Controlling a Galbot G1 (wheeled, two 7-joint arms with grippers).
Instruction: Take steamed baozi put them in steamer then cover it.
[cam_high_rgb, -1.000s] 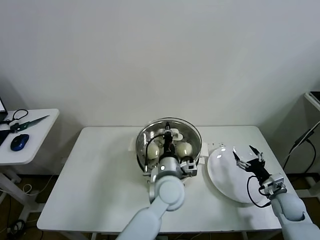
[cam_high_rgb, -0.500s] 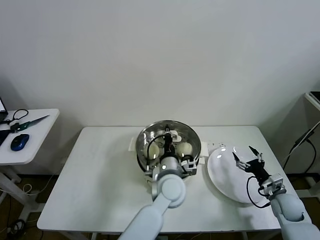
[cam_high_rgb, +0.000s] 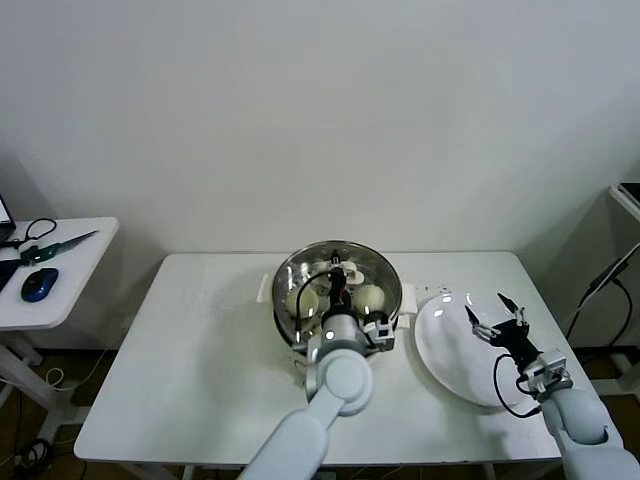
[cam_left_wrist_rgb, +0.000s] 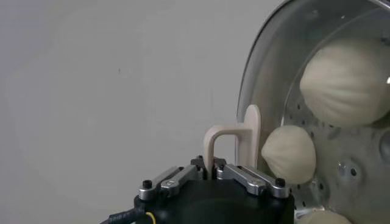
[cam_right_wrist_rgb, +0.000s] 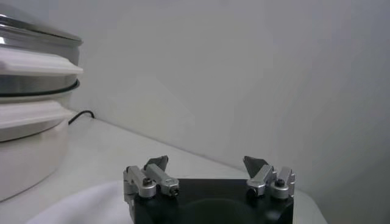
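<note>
The left gripper (cam_high_rgb: 340, 277) is clamping the cream handle (cam_left_wrist_rgb: 234, 145) of the cover (cam_high_rgb: 338, 283), its jaws pinched tight on the upright handle bar. The cover is sitting over the steamer (cam_high_rgb: 290, 315), rim roughly matching rim; whether it is fully seated all the way round is hard to tell. Through the glass the steamed baozi (cam_high_rgb: 369, 297) are showing inside the basket, one on each side of the wrist in the head view and three in the left wrist view, resting on the perforated floor.

The steamer is standing at the middle of the white worktop (cam_high_rgb: 200, 360), toward its far edge, with wide bare surface lying to the robot's left and in front. To the right, just beside the steamer's base, a flat white plate (cam_high_rgb: 450, 350) is lying with nothing on it, reaching close to the worktop's near right edge.

The right gripper (cam_high_rgb: 495, 318) is hovering over that plate, jaws spread apart and holding nothing, well apart from the steamer.

A side table (cam_high_rgb: 75, 265) with a mouse and scissors is standing off to the left, separated from the worktop by a gap.
</note>
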